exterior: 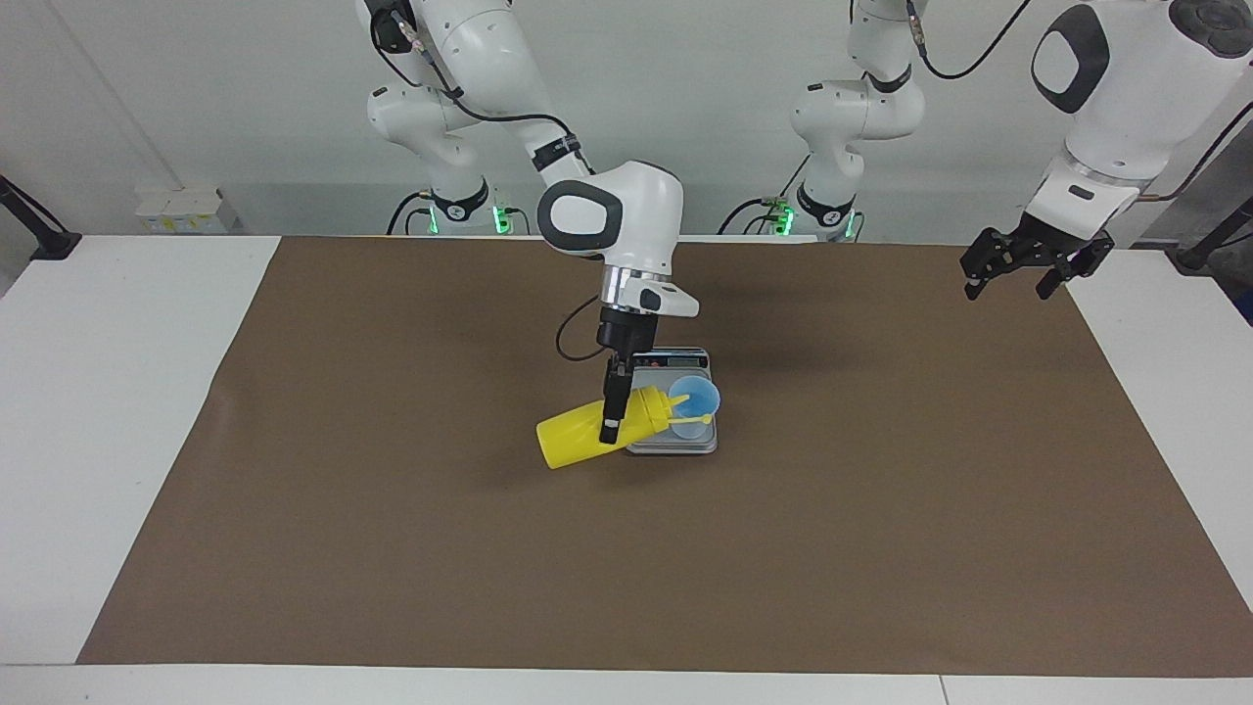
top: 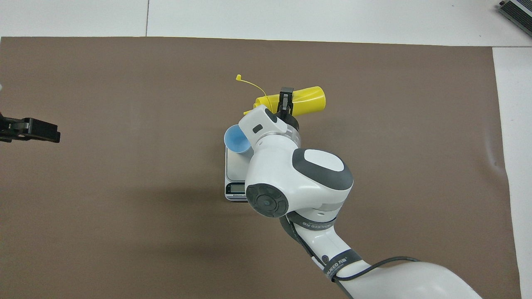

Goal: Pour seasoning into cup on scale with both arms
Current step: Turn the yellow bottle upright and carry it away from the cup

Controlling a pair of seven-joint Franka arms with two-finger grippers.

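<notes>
Right pincer [exterior: 612, 419] clamped on the tilted seasoning [exterior: 587, 433], nozzle beside the cup [exterior: 695, 399] on the scale [exterior: 675, 443].
Both views show the scale's display; the facing view shows the grip. Left pincer [exterior: 1018, 276] waits, fingers apart, over the tabletop's [exterior: 127, 411] end.
</notes>
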